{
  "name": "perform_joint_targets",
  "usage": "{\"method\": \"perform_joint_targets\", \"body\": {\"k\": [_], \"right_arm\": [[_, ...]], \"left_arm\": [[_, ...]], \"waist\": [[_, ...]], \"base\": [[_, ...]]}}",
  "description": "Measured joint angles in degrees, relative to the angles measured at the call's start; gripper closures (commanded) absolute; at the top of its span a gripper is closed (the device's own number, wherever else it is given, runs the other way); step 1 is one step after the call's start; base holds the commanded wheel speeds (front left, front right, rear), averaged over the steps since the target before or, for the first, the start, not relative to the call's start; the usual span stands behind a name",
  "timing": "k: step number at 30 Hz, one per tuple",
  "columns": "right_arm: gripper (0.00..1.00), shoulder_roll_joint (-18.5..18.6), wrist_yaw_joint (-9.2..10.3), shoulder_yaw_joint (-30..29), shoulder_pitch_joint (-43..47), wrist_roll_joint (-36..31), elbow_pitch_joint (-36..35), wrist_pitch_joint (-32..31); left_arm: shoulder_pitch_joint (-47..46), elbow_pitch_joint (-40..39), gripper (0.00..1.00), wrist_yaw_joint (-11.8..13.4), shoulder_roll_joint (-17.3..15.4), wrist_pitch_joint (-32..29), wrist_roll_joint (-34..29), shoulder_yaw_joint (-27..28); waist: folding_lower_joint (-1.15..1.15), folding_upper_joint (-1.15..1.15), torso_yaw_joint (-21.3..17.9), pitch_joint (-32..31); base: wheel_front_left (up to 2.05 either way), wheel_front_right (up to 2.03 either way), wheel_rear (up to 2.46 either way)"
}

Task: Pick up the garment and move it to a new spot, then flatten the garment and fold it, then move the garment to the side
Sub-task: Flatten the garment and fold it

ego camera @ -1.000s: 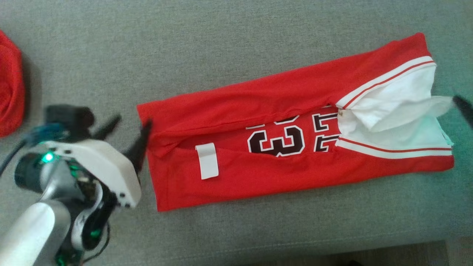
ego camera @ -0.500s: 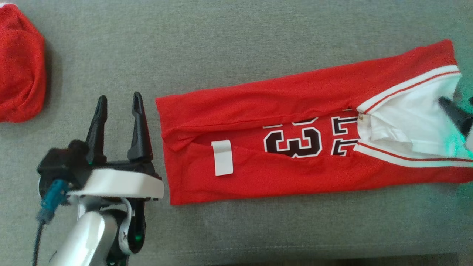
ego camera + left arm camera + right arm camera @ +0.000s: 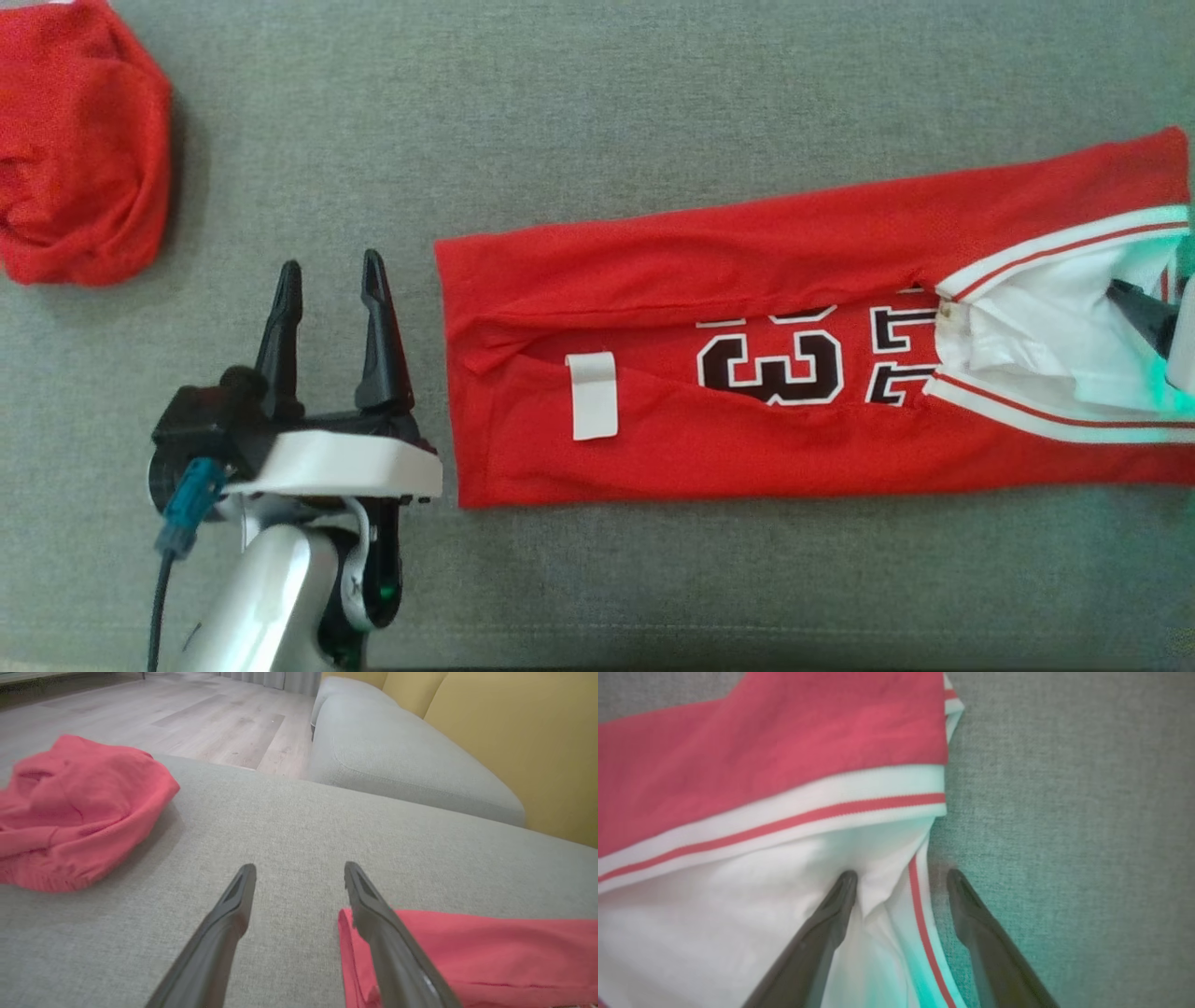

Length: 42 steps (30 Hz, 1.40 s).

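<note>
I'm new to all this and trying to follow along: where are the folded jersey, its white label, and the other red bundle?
Folded jersey (image 3: 747, 252), head view, upper red panel.
White label (image 3: 592, 397), head view, its middle.
Red bundle (image 3: 79, 149), head view, crumpled centre.

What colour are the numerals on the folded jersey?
Black with white outline; numerals show best in head view.

The garment (image 3: 728, 448), beside the smooth dark plastic fingers (image 3: 376, 327), is knitted matt cloth; the sofa (image 3: 653, 112) is covered in coarse weave.
</note>
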State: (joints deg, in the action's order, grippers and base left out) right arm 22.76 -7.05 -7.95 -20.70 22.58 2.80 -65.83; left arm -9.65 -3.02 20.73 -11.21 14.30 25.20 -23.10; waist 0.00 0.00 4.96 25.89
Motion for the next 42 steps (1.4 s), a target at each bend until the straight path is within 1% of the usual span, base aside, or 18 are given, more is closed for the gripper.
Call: {"method": "perform_joint_targets", "body": {"k": [1,3,6,9,11,15,20,23,27,29,32,34,36,38,40,42], "right_arm": [[1.00,-0.07,0.00,-0.29,0.14,0.48,0.14,0.00],[1.00,-0.44,0.00,-0.56,0.23,1.44,0.32,0.11],[1.00,-2.42,-0.01,-1.92,0.23,3.25,0.78,2.08],[1.00,-4.10,-0.07,-4.83,0.01,3.89,2.32,5.05],[1.00,-4.32,-0.07,-6.57,-0.34,3.16,3.72,6.59],[1.00,-3.35,-0.07,-12.41,-1.26,0.26,5.72,7.42],[1.00,0.35,-0.07,-20.81,-1.35,-4.48,5.19,6.45],[1.00,0.97,-0.07,-22.17,-1.33,-4.22,3.25,4.07],[1.00,1.05,-0.07,-19.85,-0.24,-0.11,-2.20,0.67],[1.00,-0.23,-0.05,-18.06,0.73,1.94,-5.99,-1.65],[1.00,-4.57,-0.05,-13.28,2.02,4.74,-13.04,-5.94],[1.00,-7.65,-0.05,-8.93,2.95,6.11,-16.95,-8.00],[1.00,-10.66,-0.05,-5.00,3.55,6.91,-19.26,-9.00],[1.00,-13.74,-0.05,-1.12,3.70,6.99,-19.91,-8.94],[1.00,-16.31,-0.05,2.48,3.66,6.88,-19.01,-7.71],[1.00,-17.70,-0.05,5.53,3.66,6.43,-17.08,-5.48]], "left_arm": [[0.00,0.00,0.00,-0.37,0.58,0.01,-0.33,0.53],[0.10,0.00,0.00,-1.21,1.81,0.01,-1.24,1.74],[0.70,0.07,0.00,-2.56,3.50,0.01,-2.54,3.21],[2.19,0.62,0.00,-3.80,4.82,0.18,-3.89,4.54],[3.04,1.09,0.00,-4.85,5.39,0.18,-4.76,5.68],[4.14,2.24,0.00,-6.94,6.49,0.18,-6.09,7.31],[6.34,3.93,0.00,-8.75,7.77,0.19,-6.97,8.97],[7.47,4.75,0.00,-9.39,7.97,0.18,-6.95,9.26],[8.25,5.21,0.00,-9.71,8.16,0.18,-6.24,9.28],[8.53,5.36,0.00,-9.54,8.17,0.18,-5.03,9.01],[8.53,5.48,0.00,-9.03,8.18,0.18,-3.87,8.34],[8.53,5.64,0.00,-8.59,8.18,0.18,-3.68,7.69],[8.53,5.89,0.00,-8.55,8.18,0.18,-3.63,7.11],[8.49,6.33,0.00,-8.54,8.22,0.18,-3.31,6.93],[8.48,6.81,0.00,-8.54,8.22,0.18,-3.25,6.62],[8.40,7.16,0.00,-8.55,8.22,0.18,-3.25,6.08]], "waist": [[0.00,0.00,0.17,-0.17],[0.00,0.00,0.33,-0.47],[0.00,0.00,0.03,-0.78],[0.00,0.00,-0.50,-1.02],[0.00,0.00,-0.77,-1.42],[0.00,0.00,-0.82,-2.66],[0.00,0.00,-0.31,-4.78],[0.00,0.00,0.10,-6.17],[0.00,0.00,0.64,-8.02],[0.00,0.00,0.78,-8.92],[0.00,0.00,0.82,-9.83],[0.00,0.00,0.80,-10.10],[0.00,0.00,0.79,-10.23],[0.00,0.00,0.80,-10.23],[0.00,0.00,0.96,-10.31],[0.00,0.00,1.33,-10.40]], "base": [[0.00,0.00,0.00],[0.00,0.00,0.00],[0.00,0.00,0.00],[0.00,0.00,0.00],[0.00,0.00,0.00],[0.00,0.00,0.00],[0.00,0.00,0.00],[0.00,0.00,0.00],[0.00,0.00,0.00],[0.00,0.00,0.00],[0.00,0.00,0.00],[0.00,0.00,0.00],[0.00,0.00,0.00],[0.00,0.00,0.00],[0.00,0.00,0.00],[0.00,0.00,0.00]]}}
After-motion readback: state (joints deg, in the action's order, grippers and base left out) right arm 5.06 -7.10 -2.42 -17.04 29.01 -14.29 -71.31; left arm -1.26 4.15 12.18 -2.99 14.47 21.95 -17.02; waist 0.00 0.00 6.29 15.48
